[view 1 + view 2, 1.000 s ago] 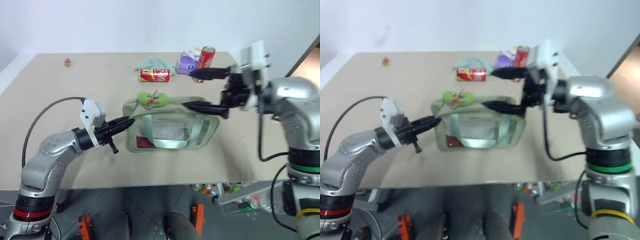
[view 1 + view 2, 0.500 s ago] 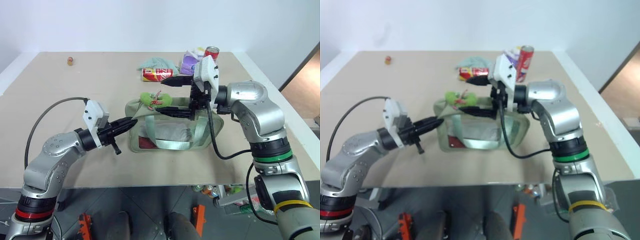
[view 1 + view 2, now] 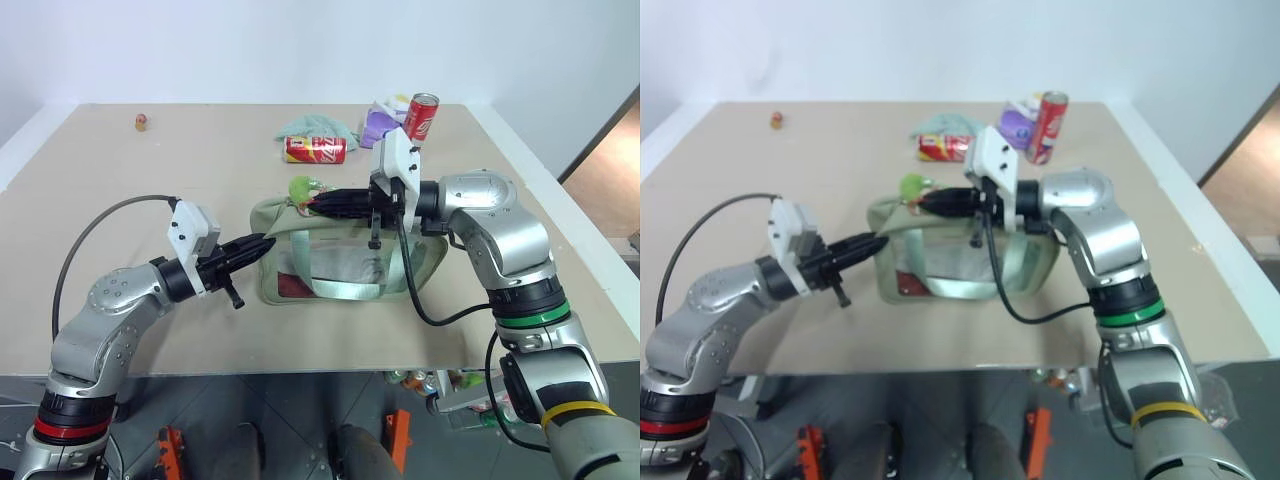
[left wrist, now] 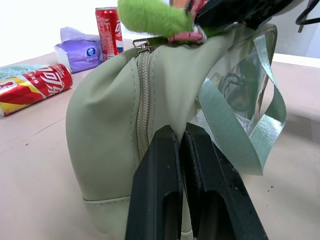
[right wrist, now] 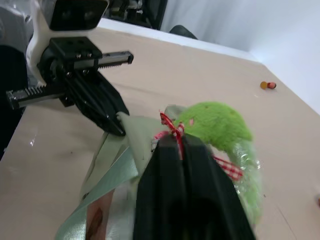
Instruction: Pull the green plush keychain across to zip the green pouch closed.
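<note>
Both grippers were clamped at this moment, so the grasping part of the job looked done while the zipping itself had not begun. Near the centre of the left eye view the green pouch [image 3: 345, 255] stood upright on the table [image 3: 150, 180], its clear side panel facing the camera and its strap handles hanging down the front. The left gripper [image 3: 262, 244] came in from the lower left of that frame and was pinched on the fabric at the pouch's left end; the left wrist view showed its black fingers [image 4: 160, 185] pressed together against the cloth just beside the zipper's lower end. The right gripper [image 3: 318, 205] reached in from the right along the pouch's top edge, and its jaws were closed on the striped cord beside the green plush keychain [image 3: 301, 188]. That keychain sat at the upper left corner of the pouch, touching its top edge, which I judged to be the zipper's starting end.

In the left wrist view the zipper teeth [image 4: 142, 100] ran down the end of the pouch, but how much of the top run was open could not be told. My reading was that the pull across the top toward the right side of the frame remained to be done, with the left gripper anchoring the pouch against it.
</note>
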Motion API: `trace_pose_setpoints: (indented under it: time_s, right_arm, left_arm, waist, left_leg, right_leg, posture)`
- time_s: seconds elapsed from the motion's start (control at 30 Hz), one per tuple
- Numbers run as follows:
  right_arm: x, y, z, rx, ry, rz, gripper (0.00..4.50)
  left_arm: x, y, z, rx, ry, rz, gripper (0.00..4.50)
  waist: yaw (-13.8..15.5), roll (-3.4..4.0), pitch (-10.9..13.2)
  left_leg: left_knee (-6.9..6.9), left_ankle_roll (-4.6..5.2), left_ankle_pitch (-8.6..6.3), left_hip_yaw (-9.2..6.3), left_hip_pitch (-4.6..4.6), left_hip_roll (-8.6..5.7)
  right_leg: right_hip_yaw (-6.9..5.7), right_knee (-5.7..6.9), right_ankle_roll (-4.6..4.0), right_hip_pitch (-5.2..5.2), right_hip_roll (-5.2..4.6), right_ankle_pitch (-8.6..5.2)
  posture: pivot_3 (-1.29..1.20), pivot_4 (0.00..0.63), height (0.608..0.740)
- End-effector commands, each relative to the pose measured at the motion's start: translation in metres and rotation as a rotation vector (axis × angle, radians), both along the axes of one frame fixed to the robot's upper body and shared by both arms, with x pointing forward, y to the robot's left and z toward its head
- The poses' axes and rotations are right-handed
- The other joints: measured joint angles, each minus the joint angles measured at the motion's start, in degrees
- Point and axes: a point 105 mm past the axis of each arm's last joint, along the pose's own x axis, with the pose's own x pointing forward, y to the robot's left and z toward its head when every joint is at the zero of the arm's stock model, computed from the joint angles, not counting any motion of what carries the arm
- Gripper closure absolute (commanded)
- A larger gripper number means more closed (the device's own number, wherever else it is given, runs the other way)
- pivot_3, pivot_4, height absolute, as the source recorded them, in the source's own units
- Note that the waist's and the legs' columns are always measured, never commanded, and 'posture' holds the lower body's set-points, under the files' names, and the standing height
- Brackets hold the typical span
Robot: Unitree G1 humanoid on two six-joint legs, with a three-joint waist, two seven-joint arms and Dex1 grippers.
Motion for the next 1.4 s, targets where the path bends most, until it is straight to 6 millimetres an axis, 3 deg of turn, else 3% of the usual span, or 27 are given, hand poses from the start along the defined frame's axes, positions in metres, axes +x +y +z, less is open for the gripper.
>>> trace_pose_setpoints:
  time_s: [0.03, 0.3, 0.47, 0.7, 0.97, 1.3, 1.4]
  right_arm:
    - [-0.003, -0.005, 0.003, -0.01, -0.033, 0.003, 4.44]
    - [-0.01, -0.005, 0.013, 0.015, -0.065, 0.021, 4.44]
    - [-0.02, -0.005, 0.041, 0.115, -0.127, 0.038, 4.44]
    - [-0.027, -0.022, 0.069, 0.155, -0.216, -0.017, 4.44]
    - [-0.023, -0.044, 0.074, 0.124, -0.253, -0.101, 4.44]
    - [-0.024, -0.051, 0.076, 0.11, -0.267, -0.128, 4.44]
    - [-0.016, -0.05, 0.07, 0.158, -0.152, -0.152, 4.44]
  left_arm:
    - [-0.002, -0.008, 0.0, 0.011, -0.008, -0.033, 4.5]
    - [-0.001, -0.01, -0.001, 0.016, -0.007, -0.037, 4.5]
    - [-0.002, -0.009, -0.004, 0.018, -0.001, -0.038, 4.5]
    - [-0.001, -0.009, -0.006, 0.025, 0.006, -0.031, 4.5]
    - [0.006, -0.008, 0.0, -0.005, -0.003, -0.007, 4.5]
    - [0.012, -0.011, 0.001, 0.004, -0.015, 0.002, 4.5]
    - [0.006, -0.015, -0.005, 0.019, -0.011, -0.027, 4.5]
  waist:
    - [0.01, 0.0, 0.0]
    - [0.2, 0.0, 0.0]
    - [0.35, 0.0, 0.0]
    - [0.45, 0.0, 0.0]
    - [0.62, 0.0, 0.0]
    - [0.6, 0.0, 0.0]
    - [0.6, 0.0, 0.0]
  left_leg:
    - [0.0, 0.0, 0.0, 0.0, 0.0, 0.0]
    - [0.0, 0.0, 0.0, 0.0, 0.01, -0.01]
    - [0.0, 0.0, 0.0, 0.0, -0.01, 0.0]
    - [0.0, -0.01, -0.01, 0.0, 0.0, 0.0]
    - [-0.01, -0.01, -0.02, 0.01, -0.04, -0.01]
    - [-0.02, 0.01, -0.03, 0.02, -0.03, 0.0]
    - [-0.02, 0.01, -0.03, 0.02, -0.03, 0.0]
  right_leg:
    - [0.0, 0.0, 0.0, 0.0, 0.0, 0.0]
    - [0.0, 0.0, 0.0, 0.01, -0.01, 0.0]
    - [0.0, -0.01, 0.0, 0.0, -0.01, -0.01]
    - [0.0, -0.02, -0.01, 0.01, -0.02, -0.02]
    - [-0.01, -0.1, -0.01, 0.01, -0.03, -0.03]
    - [0.0, -0.12, 0.0, 0.0, -0.02, -0.02]
    - [0.0, -0.13, -0.01, 0.01, -0.03, -0.02]
  posture:
    - [0.0, 0.15, 0.74]
    - [0.0, 0.15, 0.74]
    - [0.0, 0.15, 0.74]
    - [0.0, 0.15, 0.74]
    - [0.0, 0.15, 0.74]
    - [0.0, 0.15, 0.74]
    - [0.0, 0.15, 0.74]
